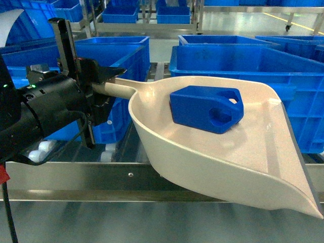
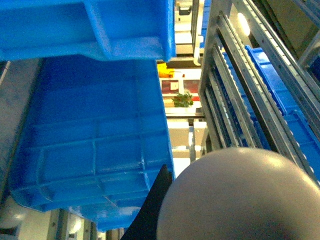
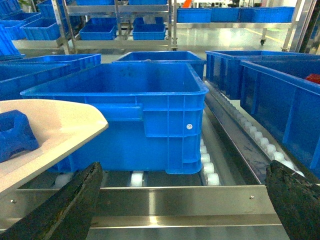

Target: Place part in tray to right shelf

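The left claw is clamped on the tray's handle, holding the tray in the air in front of the right shelf, whose steel front rail runs below it. The tray's long axis runs from the claw at its left out toward the wide lip at its right, roughly along the rail. The part lies inside the tray, near the middle of the bowl, its round hole facing the lip.

The right claw stands wide open and holds nothing; its two dark fingers frame the rail, with a large blue crate on the white rollers straight ahead. In its view the tray's lip and the part show just left of that crate.

The left arm alone carries the load, so my guess is the coming move is its own: swing toward the crate.

No brand, label or writing can be read.
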You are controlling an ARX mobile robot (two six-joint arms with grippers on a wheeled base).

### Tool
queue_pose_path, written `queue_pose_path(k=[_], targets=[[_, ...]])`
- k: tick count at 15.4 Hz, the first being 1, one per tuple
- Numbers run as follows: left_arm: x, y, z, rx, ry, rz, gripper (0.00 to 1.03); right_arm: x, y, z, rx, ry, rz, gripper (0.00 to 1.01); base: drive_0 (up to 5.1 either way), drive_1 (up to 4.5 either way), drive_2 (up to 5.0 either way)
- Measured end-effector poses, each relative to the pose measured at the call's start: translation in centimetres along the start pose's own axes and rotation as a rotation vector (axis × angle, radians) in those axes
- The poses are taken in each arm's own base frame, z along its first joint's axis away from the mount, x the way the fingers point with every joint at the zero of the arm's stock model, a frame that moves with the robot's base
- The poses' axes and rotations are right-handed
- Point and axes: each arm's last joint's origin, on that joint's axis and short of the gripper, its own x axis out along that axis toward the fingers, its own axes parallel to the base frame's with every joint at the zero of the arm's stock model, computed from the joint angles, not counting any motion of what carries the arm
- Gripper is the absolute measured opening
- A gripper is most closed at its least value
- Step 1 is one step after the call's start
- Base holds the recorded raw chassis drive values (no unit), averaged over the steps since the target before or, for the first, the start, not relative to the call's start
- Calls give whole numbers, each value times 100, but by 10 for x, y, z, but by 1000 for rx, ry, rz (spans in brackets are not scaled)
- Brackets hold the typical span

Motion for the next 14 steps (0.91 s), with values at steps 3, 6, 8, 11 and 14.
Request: queue_pose_path(k=[3,6,8,11,14], targets=[[-37,-33,-5,224,-134,-18,13,0,0,0,0,0,0,98,0,0,0],[-42,-48,-4,231,-142,-45,13,0,0,0,0,0,0,98,0,0,0],[-45,-57,-2,236,-154,-68,13,0,0,0,0,0,0,98,0,0,0],[-48,-70,0,242,-166,-95,13,0,0,0,0,0,0,98,0,0,0],[-51,-104,28,252,-337,-81,13,0,0,0,0,0,0,98,0,0,0]])
